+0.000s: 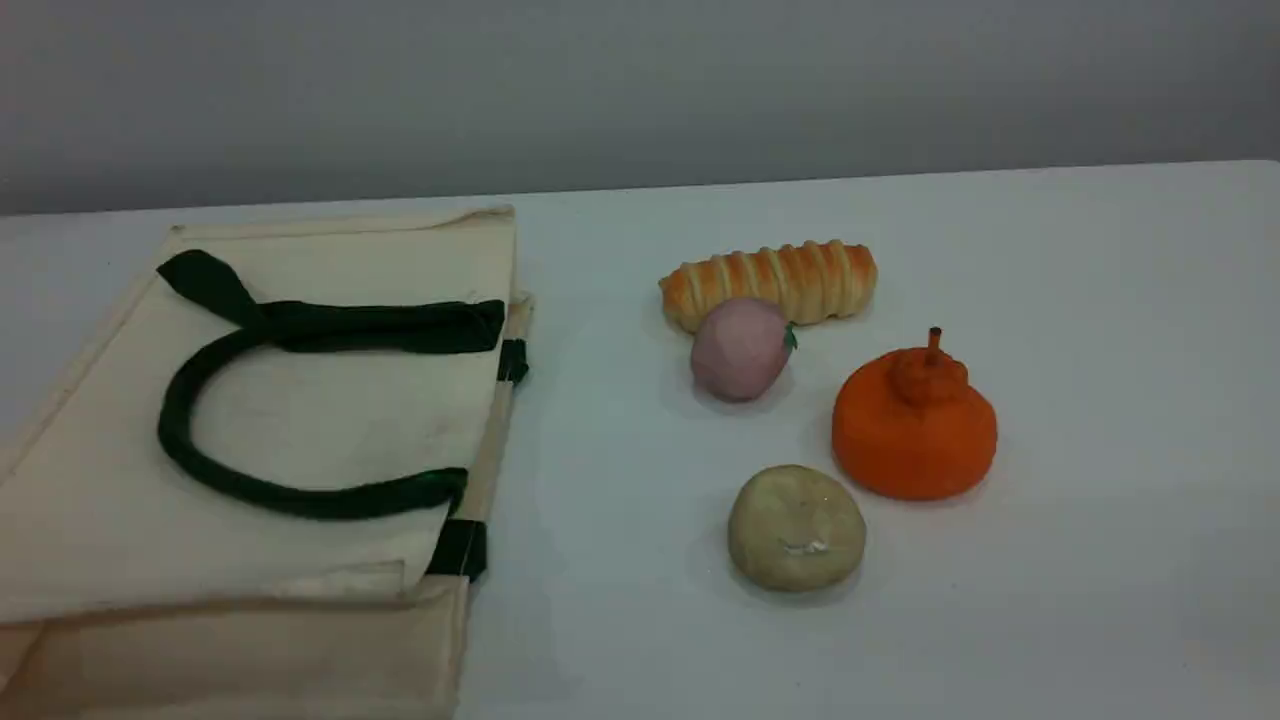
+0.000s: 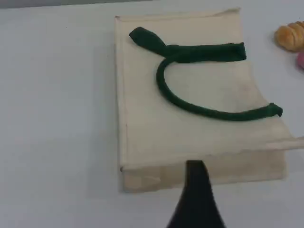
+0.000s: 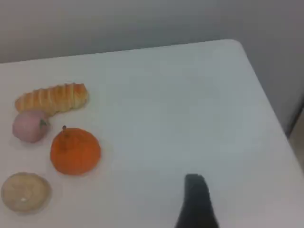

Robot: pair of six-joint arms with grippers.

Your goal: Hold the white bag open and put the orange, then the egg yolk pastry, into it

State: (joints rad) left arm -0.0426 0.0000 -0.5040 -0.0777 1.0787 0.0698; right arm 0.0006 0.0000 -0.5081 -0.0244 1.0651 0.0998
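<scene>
Scene view: the white bag [image 1: 300, 420] lies flat on the left side of the white table [image 1: 1100, 350], with its dark green handle [image 1: 175, 420] looped across the top panel. To its right, well apart from it, stand four food items. The orange [image 1: 913, 430] sits furthest right, stem up. The egg yolk pastry [image 1: 796, 527] is just beside it, nearer the camera. The pink fruit [image 1: 740, 350] touches the striped bread roll [image 1: 770, 280] behind it. Neither arm shows here.

Left wrist view: the left gripper [image 2: 195, 190] shows one dark fingertip above the near edge of the white bag [image 2: 190, 137]. It grips nothing and its jaws stand apart. The handle [image 2: 160, 83] lies flat on the canvas.

Right wrist view: the right gripper [image 3: 195, 194] hovers over bare table, well to the right of the orange [image 3: 75, 152] and the egg yolk pastry [image 3: 26, 191]. Its jaws are apart and hold nothing. The bread roll [image 3: 52, 98] and pink fruit [image 3: 29, 126] lie beyond the orange.
</scene>
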